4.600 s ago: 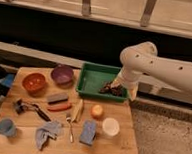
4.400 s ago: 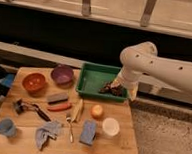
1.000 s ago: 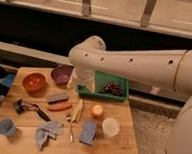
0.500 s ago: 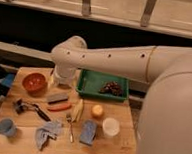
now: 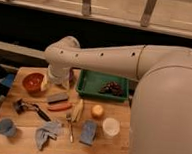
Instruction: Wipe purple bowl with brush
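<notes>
The round, matte purple bowl (image 5: 71, 76) sits at the back of the wooden worktop (image 5: 104, 148), a little left of the frame's centre. Only a dark sliver of its right edge shows, because the white robot arm covers the rest. The arm sweeps in from the large white body at the right. It bends down over the bowl, and the end effector (image 5: 52, 83) hangs at its lower end, right at the bowl's left side. It is partly spread, but I cannot tell whether it touches the bowl.

The slim black brush (image 5: 33, 109) lies flat on the worktop towards the lower left, well apart from the purple bowl and from the end effector. Its bulky dark head is at the left and its thin handle runs down to the right.

Just left of the end effector stands the round orange-red bowl (image 5: 32, 81). Below the end effector lie a grey rectangular block (image 5: 58, 97) and, under that, a long orange-red object (image 5: 60, 107). To the right of the purple bowl is a green rectangular tray (image 5: 90, 86) with a dark brown clump (image 5: 112, 88) inside.

Nearer the front edge are a metal fork (image 5: 70, 130), a crumpled grey-blue cloth (image 5: 47, 133), a small blue cup (image 5: 5, 127) and a white cup (image 5: 110, 127).
</notes>
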`<state>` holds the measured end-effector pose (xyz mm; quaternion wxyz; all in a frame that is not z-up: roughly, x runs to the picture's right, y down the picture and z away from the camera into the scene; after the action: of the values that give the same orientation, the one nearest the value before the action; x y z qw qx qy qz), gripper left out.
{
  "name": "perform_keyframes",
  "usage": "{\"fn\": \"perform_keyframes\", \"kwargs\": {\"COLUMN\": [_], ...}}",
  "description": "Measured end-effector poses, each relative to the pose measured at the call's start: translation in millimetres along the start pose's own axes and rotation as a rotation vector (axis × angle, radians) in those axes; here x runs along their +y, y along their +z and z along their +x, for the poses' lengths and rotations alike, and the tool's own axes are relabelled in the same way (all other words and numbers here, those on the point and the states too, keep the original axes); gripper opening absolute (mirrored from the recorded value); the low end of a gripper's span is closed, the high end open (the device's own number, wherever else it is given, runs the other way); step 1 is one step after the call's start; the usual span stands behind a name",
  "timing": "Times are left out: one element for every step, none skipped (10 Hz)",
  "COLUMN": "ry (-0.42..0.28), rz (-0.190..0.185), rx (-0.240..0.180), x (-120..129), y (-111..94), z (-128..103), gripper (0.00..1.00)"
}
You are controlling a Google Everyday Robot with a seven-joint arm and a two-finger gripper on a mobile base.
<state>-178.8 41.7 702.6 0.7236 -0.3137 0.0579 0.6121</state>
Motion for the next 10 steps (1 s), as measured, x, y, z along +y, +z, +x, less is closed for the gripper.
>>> {"fn": "perform_keyframes", "kwargs": {"ry": [-0.005,-0.024,-0.048,-0.065,-0.086,-0.110,-0.124,-0.140,-0.151,-0.162], "rz": [0.007,0.007,0.004,-0.003,-0.016,-0.036,-0.046,-0.058,-0.070,-0.082], "rx": [-0.001,0.000,0.000,0.004,0.009,0.023,0.035,0.057,0.077,0.096], "x": [-1,4,12,23,38,56,65,73,78,84], "y": [1,6,12,21,35,53,65,85,100,112], "z": [0,-1,-6,-12,-23,-31,-35,-37,-37,-36], "gripper": [0.73,0.73,0.73,0.73,0.73,0.73,0.73,0.73,0.73,0.73]}}
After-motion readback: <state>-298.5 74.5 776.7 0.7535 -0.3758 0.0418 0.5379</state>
